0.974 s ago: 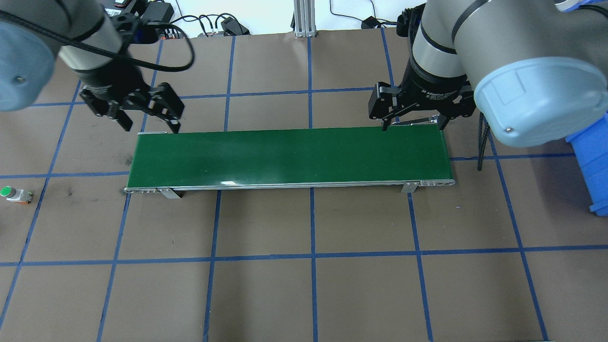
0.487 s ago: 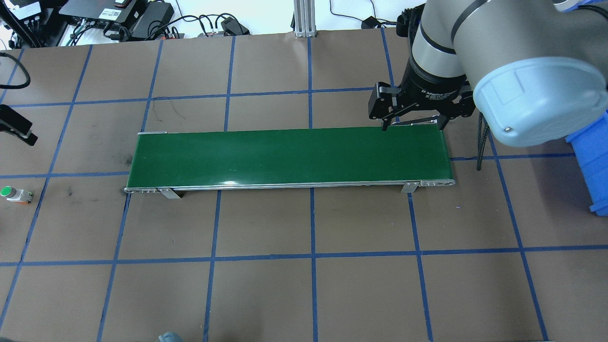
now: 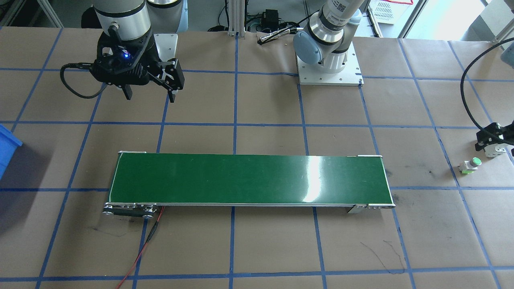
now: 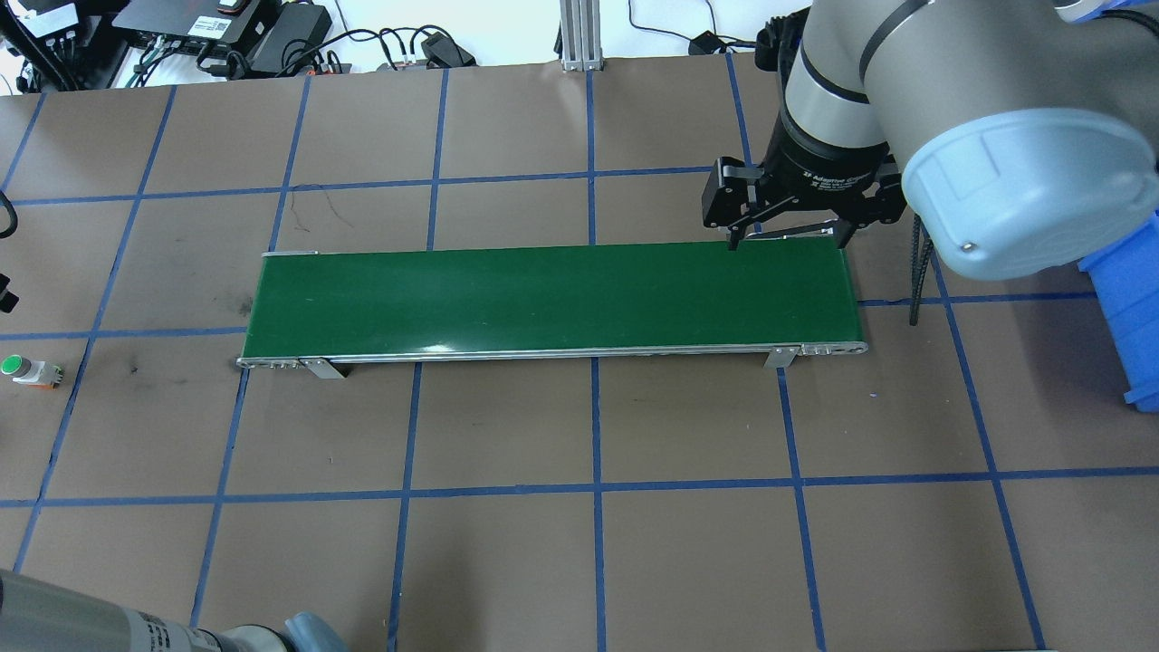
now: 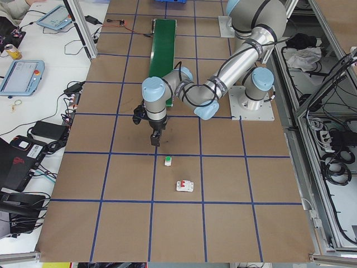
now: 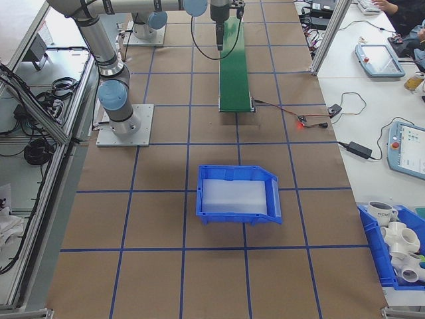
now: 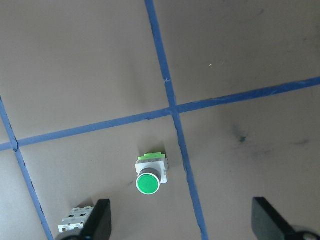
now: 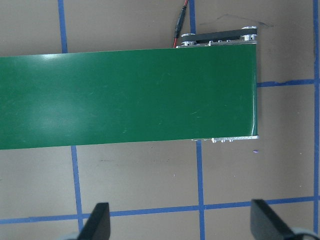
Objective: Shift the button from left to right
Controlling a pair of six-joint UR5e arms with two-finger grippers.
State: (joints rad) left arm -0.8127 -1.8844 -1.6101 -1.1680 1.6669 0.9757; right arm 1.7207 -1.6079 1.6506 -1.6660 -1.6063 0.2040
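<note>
The button [image 7: 148, 179] sits on the worktop [image 4: 507, 561], far left, untouched. Left gripper [image 7: 180, 225] hovers above, jaws wide; it should centre over the cap, then descend. Right gripper [image 8: 177, 222] waits, jaws open.

Button [image 7: 148, 183] – green cap, white body; conveyor belt [image 4: 552, 299] dark green; table [image 4: 688, 543] brown – blue tape grid.

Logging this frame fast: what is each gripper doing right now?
Left gripper: open, empty, above the button.
Right gripper: open, empty, near the conveyor belt.
</note>
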